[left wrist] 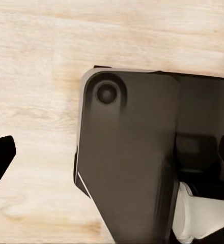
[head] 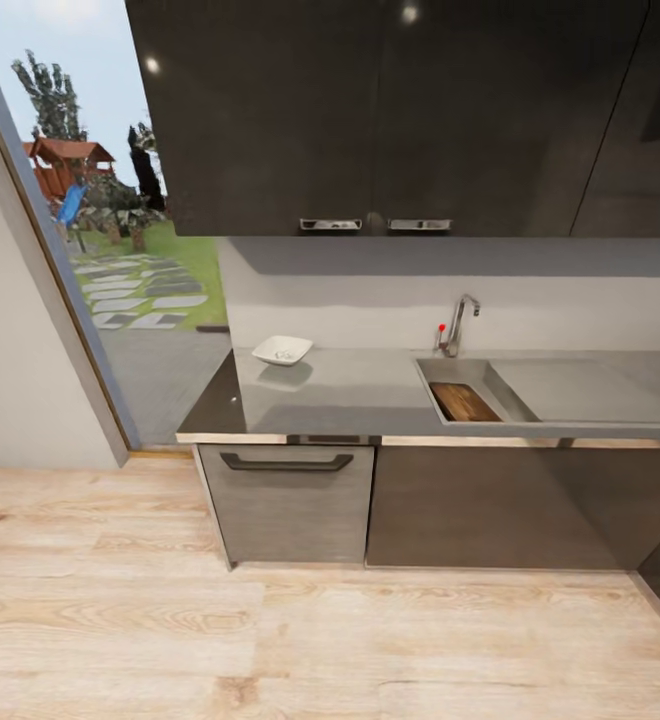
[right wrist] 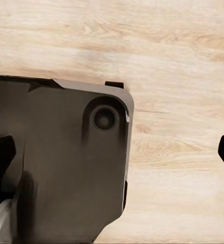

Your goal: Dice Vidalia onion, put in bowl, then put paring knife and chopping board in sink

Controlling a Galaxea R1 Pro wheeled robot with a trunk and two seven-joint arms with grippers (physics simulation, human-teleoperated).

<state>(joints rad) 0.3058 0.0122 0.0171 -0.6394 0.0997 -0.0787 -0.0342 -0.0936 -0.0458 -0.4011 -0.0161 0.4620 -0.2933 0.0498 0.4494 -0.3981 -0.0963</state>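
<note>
1. Nearest to my head camera is the pale wooden plank floor. It runs from the lower edge up to the dark grey cabinets under the bench.
2. Both wrist cameras look down at this same floor, each past a dark rounded body part of the robot.
3. The left gripper shows two dark fingertips at the opposite edges of its view, so I judge the jaws wide open and holding nothing. The right gripper looks the same: tips far apart, empty.
4. The glossy grey steel-like bench stands ahead of me, well apart from both grippers.
5. The small white squarish bowl sits on the left part of the bench, near the back wall.
6. The rectangular stainless steel sink is to the right of the bowl, with the chrome gooseneck tap behind it.
7. The dark brown wooden chopping board lies inside the basin, its long axis running from the front edge backward and slightly to the left.
8. I cannot make out the onion or the paring knife from here.
9. The sink lies ahead and to the right, so I judge the right arm has the shorter reach once the base rolls closer.
</note>
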